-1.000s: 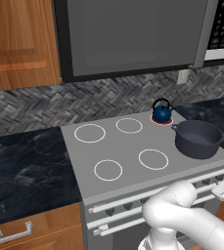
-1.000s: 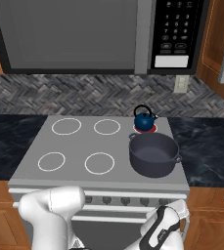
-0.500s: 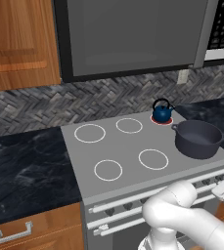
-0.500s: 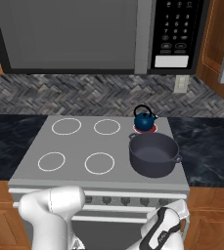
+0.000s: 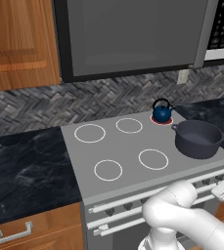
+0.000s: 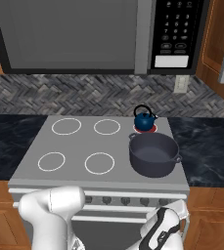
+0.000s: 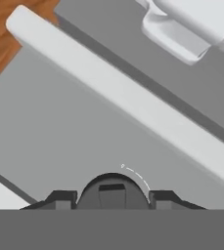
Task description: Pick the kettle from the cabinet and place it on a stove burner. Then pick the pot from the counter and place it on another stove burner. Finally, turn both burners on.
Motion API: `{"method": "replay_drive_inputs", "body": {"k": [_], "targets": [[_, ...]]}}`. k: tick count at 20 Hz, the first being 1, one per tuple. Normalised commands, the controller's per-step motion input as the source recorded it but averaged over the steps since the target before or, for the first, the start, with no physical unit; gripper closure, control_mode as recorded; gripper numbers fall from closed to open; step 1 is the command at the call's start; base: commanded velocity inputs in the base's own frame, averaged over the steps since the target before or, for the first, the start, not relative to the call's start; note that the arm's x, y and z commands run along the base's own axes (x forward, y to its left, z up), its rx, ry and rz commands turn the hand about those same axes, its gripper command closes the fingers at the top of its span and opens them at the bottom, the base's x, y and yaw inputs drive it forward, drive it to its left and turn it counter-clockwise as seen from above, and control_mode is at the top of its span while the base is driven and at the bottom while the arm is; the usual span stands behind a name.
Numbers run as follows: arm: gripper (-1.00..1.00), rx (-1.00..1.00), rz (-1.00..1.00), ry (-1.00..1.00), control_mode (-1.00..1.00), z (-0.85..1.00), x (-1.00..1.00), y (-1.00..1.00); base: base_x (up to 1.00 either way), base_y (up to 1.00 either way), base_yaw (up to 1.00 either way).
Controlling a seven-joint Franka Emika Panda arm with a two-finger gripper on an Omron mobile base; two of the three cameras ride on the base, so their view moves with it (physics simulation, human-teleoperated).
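Stove knob [image 7: 112, 191], dark and round with a thin white arc mark, sits between the pincer [image 7: 112, 199] fingertips, grasp unclear; in the base views, wide dark-grey pot [image 6: 153, 155] on front-right burner, glossy blue kettle [image 6: 144, 119] on red-glowing rear burner, black veined tabletop [image 6: 206, 144], microwave keypad.

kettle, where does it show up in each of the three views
Left base view: the kettle sits right of centre on the back right burner, which glows red, just behind the pot.
Right base view: the kettle is right of centre, again behind the pot.
Hand view: the kettle is not in this picture.
Shared landmark: the wall outlet on the backsplash above the kettle.
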Motion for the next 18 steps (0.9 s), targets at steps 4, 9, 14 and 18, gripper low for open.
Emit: {"method": "replay_drive_inputs", "body": {"k": [4,9,14,18], "targets": [[-1.0,-0.01,0.0,0.0,-1.0,0.0,-0.01,0.01,0.0,0.0,0.0],[-1.0,-0.01,0.0,0.0,-1.0,0.0,-0.16,-0.13,0.0,0.0,0.0],[-1.0,-0.04,0.0,0.0,-1.0,0.0,-0.27,-0.26,0.0,0.0,0.0],[-1.0,-0.05,0.0,-0.01,-1.0,0.05,-0.32,-0.24,0.0,0.0,0.0]]}}
